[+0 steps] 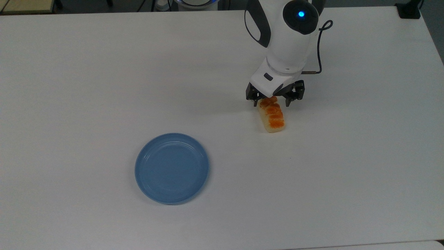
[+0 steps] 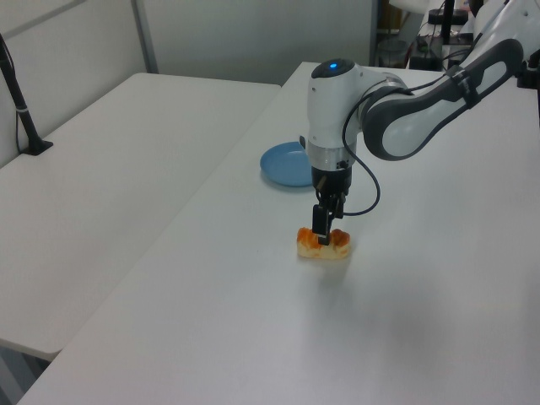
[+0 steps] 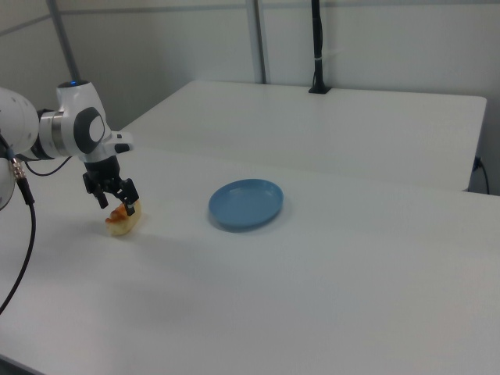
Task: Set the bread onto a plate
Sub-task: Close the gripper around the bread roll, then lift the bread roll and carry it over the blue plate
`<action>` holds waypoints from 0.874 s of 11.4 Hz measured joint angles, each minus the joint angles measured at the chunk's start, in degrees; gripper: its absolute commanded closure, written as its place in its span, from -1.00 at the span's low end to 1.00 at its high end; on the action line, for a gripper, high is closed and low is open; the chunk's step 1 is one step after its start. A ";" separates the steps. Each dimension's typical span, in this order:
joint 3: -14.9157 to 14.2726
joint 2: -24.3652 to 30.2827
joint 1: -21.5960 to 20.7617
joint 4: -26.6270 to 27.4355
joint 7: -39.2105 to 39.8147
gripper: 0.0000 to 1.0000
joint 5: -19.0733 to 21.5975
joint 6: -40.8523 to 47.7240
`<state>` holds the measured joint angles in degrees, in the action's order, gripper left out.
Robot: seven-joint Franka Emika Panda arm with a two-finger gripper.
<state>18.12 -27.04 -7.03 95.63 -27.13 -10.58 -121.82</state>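
— Bread (image 1: pixel 272 117) position? Lies flat on the white surface (image 1: pixel 104 69), long axis running up-down in the top view, glazed orange top facing up. Sits toward the top view's right, well apart from the plate (image 1: pixel 172 168).

— Plate? Blue, round, bare of anything, resting on the same surface toward the top view's lower left. In the right view it sits to the right of the bread (image 3: pixel 123 221); in the left view it lies behind the arm, partly hidden.

— Pincer (image 1: pixel 274 103) state? Spread wide, one finger (image 1: pixel 256 102) on each side of the loaf's far end in the top view. Nothing clamped; gaps show between both tips and the crust.

— Height? Low. In the left view the pincer (image 2: pixel 321 237) overlaps the bread (image 2: pixel 323 245), tips down about the level of the loaf's top. Contact with the bread cannot be told.

— Arm? White, reaching down from the top view's upper edge, blue light lit on its joint.
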 measured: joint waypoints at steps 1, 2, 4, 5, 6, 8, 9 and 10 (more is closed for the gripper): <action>0.00 -0.53 -0.01 -0.33 -0.01 -1.00 -0.13 0.00; 0.00 -1.02 -0.03 -0.49 -0.01 -1.00 -0.39 0.00; 0.01 -1.67 -0.47 -0.55 -0.07 -0.39 -1.89 0.00; 0.01 -2.16 -0.92 -0.56 -0.66 0.02 -2.76 0.00; 0.01 -2.65 -1.16 -0.57 -1.26 0.23 -3.20 0.00; 0.00 -3.18 -1.24 -0.68 -1.34 0.34 -3.36 0.00; -0.01 -3.17 -1.23 -0.98 -1.38 0.34 -3.36 0.00; -0.05 -3.17 -1.21 -1.46 -1.41 0.34 -3.36 0.00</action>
<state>18.07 -30.21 -8.24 94.17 -28.54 -13.94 -121.82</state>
